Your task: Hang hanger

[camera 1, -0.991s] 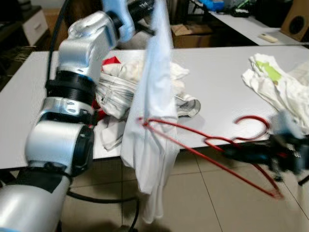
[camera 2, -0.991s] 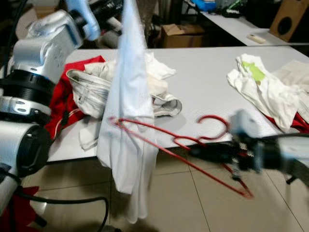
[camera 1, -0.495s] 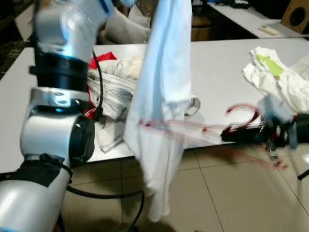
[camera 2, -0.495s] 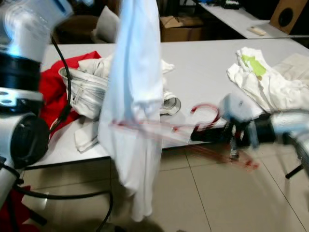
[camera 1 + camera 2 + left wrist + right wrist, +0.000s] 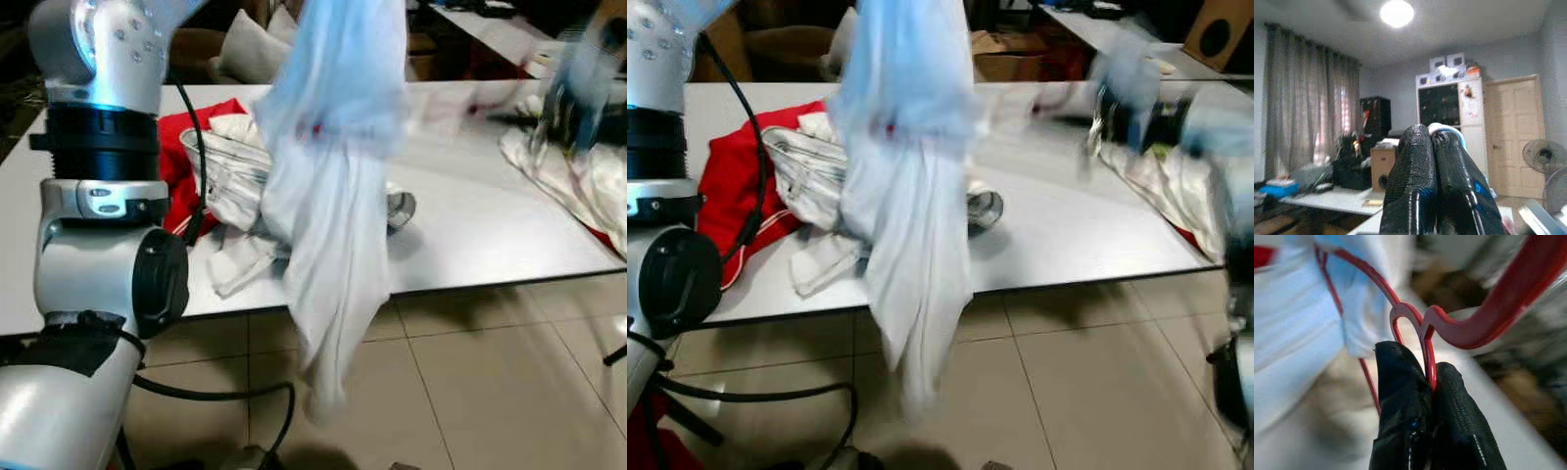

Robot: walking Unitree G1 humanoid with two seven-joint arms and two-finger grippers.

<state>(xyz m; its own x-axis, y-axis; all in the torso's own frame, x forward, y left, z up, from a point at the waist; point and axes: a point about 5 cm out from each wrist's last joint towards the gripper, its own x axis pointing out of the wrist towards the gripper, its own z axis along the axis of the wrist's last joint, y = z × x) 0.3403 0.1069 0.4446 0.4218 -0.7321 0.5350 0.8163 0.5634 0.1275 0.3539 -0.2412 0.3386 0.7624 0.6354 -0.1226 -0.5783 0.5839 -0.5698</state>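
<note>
Your red hanger [image 5: 1415,323] is thin and curvy, and one end is poking into the pale blue shirt [image 5: 338,147]. Your right pincer [image 5: 1431,382] is squeezing tight on the hanger's neck, above the worktop [image 5: 460,235]. Your left pincer [image 5: 1431,147] is pressed together on blue cloth, holding the shirt dangling past the worktop's near edge. Bare floor [image 5: 490,382] is lying below.

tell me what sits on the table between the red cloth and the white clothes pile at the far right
In the left eye view, between the red cloth and the white clothes pile lie a crumpled white garment and bare table; the hanging pale blue shirt partly hides it.
</note>
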